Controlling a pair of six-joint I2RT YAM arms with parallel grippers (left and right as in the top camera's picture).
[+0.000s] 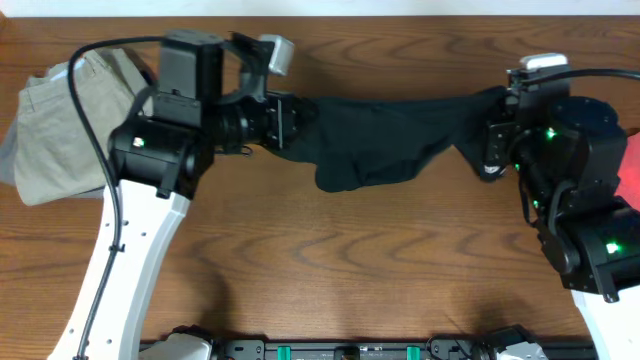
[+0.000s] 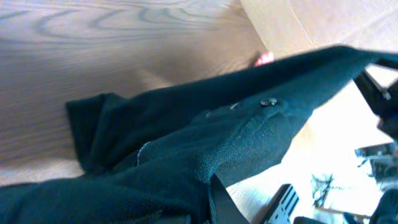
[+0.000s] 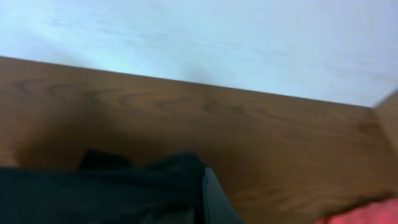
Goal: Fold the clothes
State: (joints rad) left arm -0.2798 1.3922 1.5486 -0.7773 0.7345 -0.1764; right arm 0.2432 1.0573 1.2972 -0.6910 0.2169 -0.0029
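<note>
Black T-shirt point(image 1: 390, 140) strung out between the arms, left gripper point(image 1: 298, 122) and right gripper point(image 1: 493, 140) each clamped on an end. No fold yet, so pretty much everything's left.

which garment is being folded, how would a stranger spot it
Above the brown wooden table, look along the far side. The black soft fabric T-shirt is stretched from the left gripper to the right gripper, both shut on it. Unlike the khaki-beige trousers at the left end and the red-pink cloth at the right, it is black and held.
</note>
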